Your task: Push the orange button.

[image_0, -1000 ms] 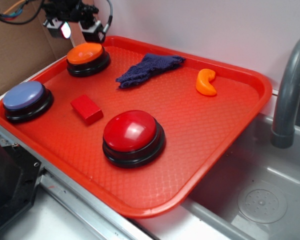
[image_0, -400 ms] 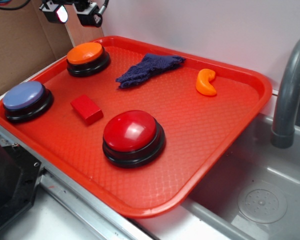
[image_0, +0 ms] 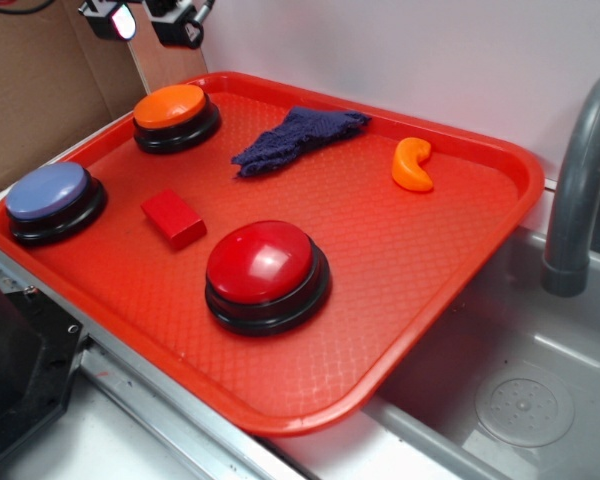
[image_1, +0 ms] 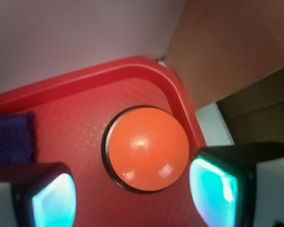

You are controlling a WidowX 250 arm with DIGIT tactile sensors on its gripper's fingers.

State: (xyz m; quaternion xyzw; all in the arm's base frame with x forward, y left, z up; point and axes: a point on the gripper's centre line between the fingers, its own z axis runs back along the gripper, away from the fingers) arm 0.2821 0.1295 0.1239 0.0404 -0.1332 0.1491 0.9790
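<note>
The orange button [image_0: 170, 106] has a smooth orange dome on a black base and stands in the far left corner of the red tray [image_0: 410, 260]. My gripper [image_0: 147, 22] hangs in the air above and slightly behind it, mostly cut off by the top edge of the exterior view. In the wrist view the orange button [image_1: 148, 148] lies below, between my two spread fingers and a little ahead of them. The gripper [image_1: 132, 196] is open and holds nothing.
On the tray are also a bigger red button [image_0: 264, 265], a blue button [image_0: 48, 194], a small red block [image_0: 174, 217], a dark blue cloth [image_0: 298, 134] and a curved orange piece [image_0: 412, 164]. A sink with a grey faucet [image_0: 578, 180] is at the right. Cardboard stands behind at the left.
My gripper has risen from just over the orange button's back edge to well above it, now partly out of the exterior frame. Nothing on the tray has moved.
</note>
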